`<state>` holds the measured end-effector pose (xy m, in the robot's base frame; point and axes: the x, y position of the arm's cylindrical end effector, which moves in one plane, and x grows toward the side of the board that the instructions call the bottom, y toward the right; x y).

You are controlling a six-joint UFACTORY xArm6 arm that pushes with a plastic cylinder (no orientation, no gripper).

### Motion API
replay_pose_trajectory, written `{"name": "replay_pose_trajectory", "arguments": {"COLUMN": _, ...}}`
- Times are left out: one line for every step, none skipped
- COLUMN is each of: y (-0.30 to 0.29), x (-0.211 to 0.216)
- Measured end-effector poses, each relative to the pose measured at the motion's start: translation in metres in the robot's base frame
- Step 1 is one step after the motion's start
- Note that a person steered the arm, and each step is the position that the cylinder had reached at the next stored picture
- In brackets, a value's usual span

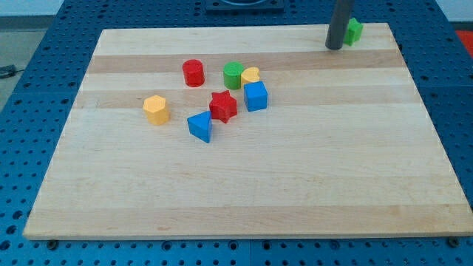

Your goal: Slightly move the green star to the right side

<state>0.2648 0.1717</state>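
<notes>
Board (244, 199): pale wood slab on blue pegboard table (22, 111); near half carries no blocks.
Blue triangle (200, 125): nearest block, left of centre, just beside red star's near-left side.
Yellow hexagon (157, 108): left of the cluster, on its own, apart from blue triangle.
Red star (223, 106): mid cluster, btwn blue triangle and blue cube; looks to touch or nearly touch both, can't tell which.
Blue cube (256, 96): right of red star, just near of yellow heart.
Yellow heart (250, 75): touching or just beside green cylinder's right side.
Green cylinder (233, 74): far side of cluster, right of red cylinder.
Red cylinder (194, 72): far-left of cluster, clear gap to green cylinder.
Green star (354, 29): far right corner of board, well apart from the cluster; partly hidden behind rod, shape hard to confirm.
Arm pose: dark rod comes down near upright from view's top, only lower length shows.
My tip (334, 47): on board at green star's left-near side, touching or just beside it.
Claw: none fitted, plain rod only, so nothing gripped or let go.
</notes>
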Motion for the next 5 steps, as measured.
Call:
{"name": "replay_pose_trajectory", "arguments": {"y": 0.0, "x": 0.013}}
{"name": "replay_pose_trajectory", "arguments": {"y": -0.003, "x": 0.01}}
{"name": "replay_pose_trajectory", "arguments": {"y": -0.013, "x": -0.017}}
{"name": "replay_pose_trajectory", "arguments": {"y": -0.025, "x": -0.041}}
{"name": "replay_pose_trajectory", "arguments": {"y": -0.022, "x": -0.044}}
